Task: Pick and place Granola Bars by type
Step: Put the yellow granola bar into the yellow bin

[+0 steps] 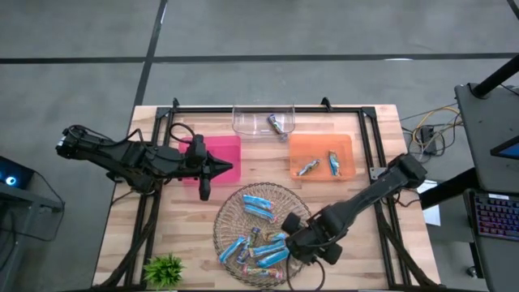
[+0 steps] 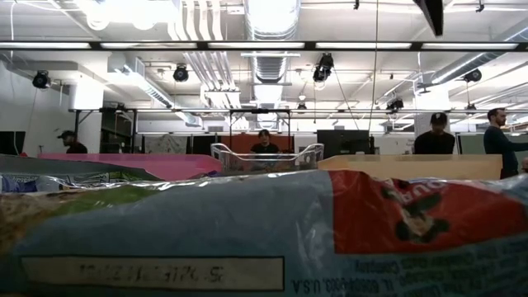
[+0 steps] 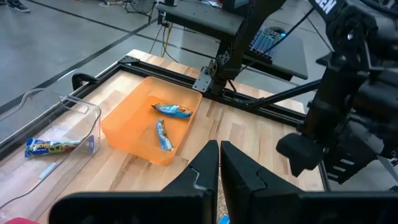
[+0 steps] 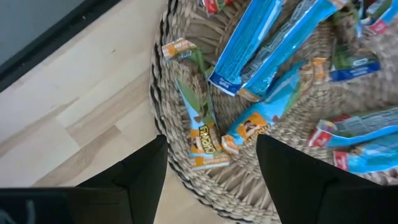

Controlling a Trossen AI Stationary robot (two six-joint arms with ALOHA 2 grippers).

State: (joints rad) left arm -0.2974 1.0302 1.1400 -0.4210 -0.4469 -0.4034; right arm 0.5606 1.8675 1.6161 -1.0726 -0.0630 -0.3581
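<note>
Table contents, listed left to right as seen from above.

1. Small green plant (image 1: 164, 268), one, at the near left corner of the wooden table (image 1: 122, 235).
2. Left gripper (image 1: 229, 169), one, hanging over the pink tray (image 1: 229, 151); its two fingers are pressed together with nothing between them. No bar shows in that tray, though the arm covers part of it.
3. Clear tray (image 1: 247, 126), one, at the far edge. It holds one granola bar (image 1: 278, 124); the left wrist view shows it as a blue-ended wrapper lying flat on the floor of the tray.
4. Round wicker basket (image 1: 235, 209), one, at the near middle. It holds the main heap of bars (image 1: 259, 205), mostly bright blue, some tan or reddish. Roughly eight can be made out; the exact count cannot be told, as they overlap and the right arm hides part of the heap.
5. Right gripper (image 4: 211, 163), one, low over the near right part of the basket, fingers partly open and holding nothing. A tan bar (image 4: 201, 132) and a blue and orange bar (image 4: 256, 122) lie just ahead of them.
6. Orange tray (image 1: 298, 160), one, right of the clear tray. It holds two bars (image 1: 308, 169), lying apart.
</note>
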